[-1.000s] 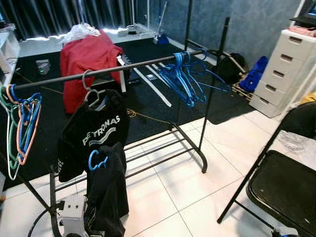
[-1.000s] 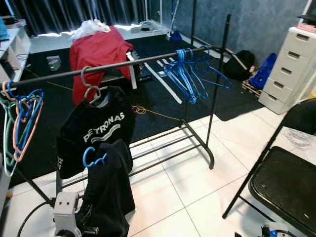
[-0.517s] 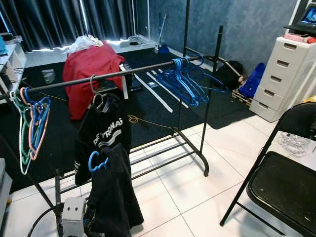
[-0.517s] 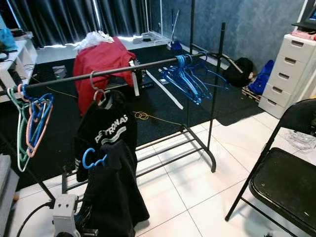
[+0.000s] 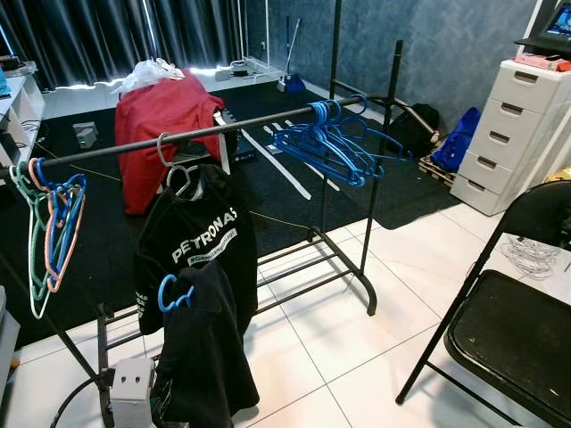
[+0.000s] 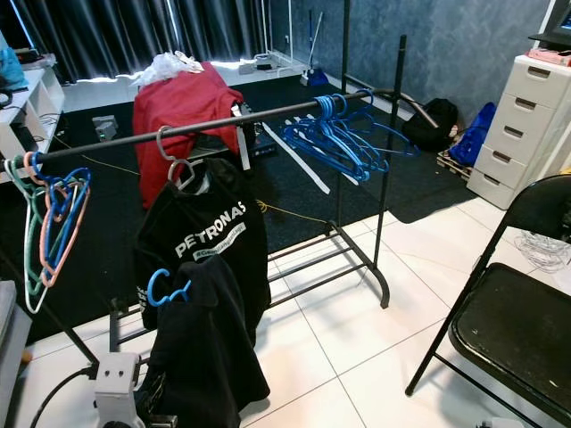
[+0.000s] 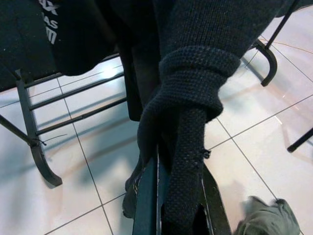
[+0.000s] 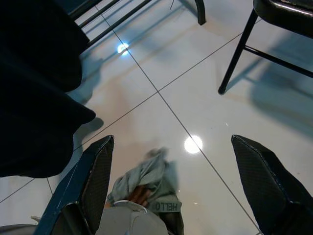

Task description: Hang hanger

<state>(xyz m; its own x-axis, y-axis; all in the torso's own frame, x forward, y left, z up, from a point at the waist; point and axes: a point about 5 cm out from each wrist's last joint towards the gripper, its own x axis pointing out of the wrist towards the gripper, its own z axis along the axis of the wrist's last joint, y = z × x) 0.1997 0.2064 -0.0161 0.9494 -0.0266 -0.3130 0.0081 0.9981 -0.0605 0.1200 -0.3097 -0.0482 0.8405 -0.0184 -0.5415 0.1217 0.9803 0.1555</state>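
A blue hanger (image 5: 176, 292) carries a black knit garment (image 5: 207, 357) at the lower left, below the black clothes rail (image 5: 250, 126). My left gripper (image 7: 178, 196) is shut on that garment's knit fabric, and its white wrist (image 5: 133, 392) shows beside the cloth. On the rail hang a black Petronas shirt (image 5: 201, 241), a bunch of blue hangers (image 5: 335, 147) toward the right end, and coloured hangers (image 5: 49, 223) at the left end. My right gripper (image 8: 178, 166) is open and points down at the tiled floor, with nothing between its fingers.
A black folding chair (image 5: 517, 330) stands at the right front. A white drawer unit (image 5: 508, 134) is at the back right. A red-covered object (image 5: 165, 125) sits behind the rail on dark carpet. A grey-green cloth (image 8: 146, 186) lies on the tiles below.
The camera has shifted, so the rack sits a little differently in the picture. The Petronas shirt has swung slightly. The held garment stays at the lower left.
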